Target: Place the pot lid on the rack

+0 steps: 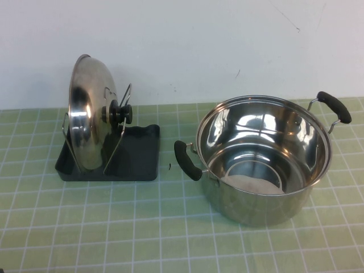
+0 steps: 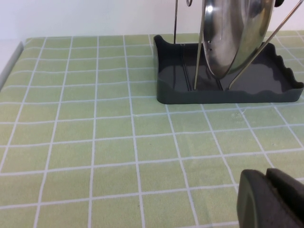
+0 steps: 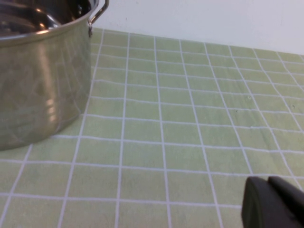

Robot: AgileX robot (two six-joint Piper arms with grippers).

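Observation:
The shiny steel pot lid (image 1: 86,114) with its black knob (image 1: 120,113) stands on edge in the rack (image 1: 139,153), a dark tray with wire uprights, at the left of the high view. It also shows in the left wrist view (image 2: 235,33), resting in the rack (image 2: 190,90). Neither arm shows in the high view. My left gripper (image 2: 267,178) is shut and empty, low over the mat and well back from the rack. My right gripper (image 3: 268,183) is shut and empty, low over the mat beside the pot (image 3: 38,71).
The deep steel pot (image 1: 264,159) with two black handles stands open at the right of the high view. A green checked mat (image 1: 142,227) covers the table. A white wall (image 1: 182,40) stands behind.

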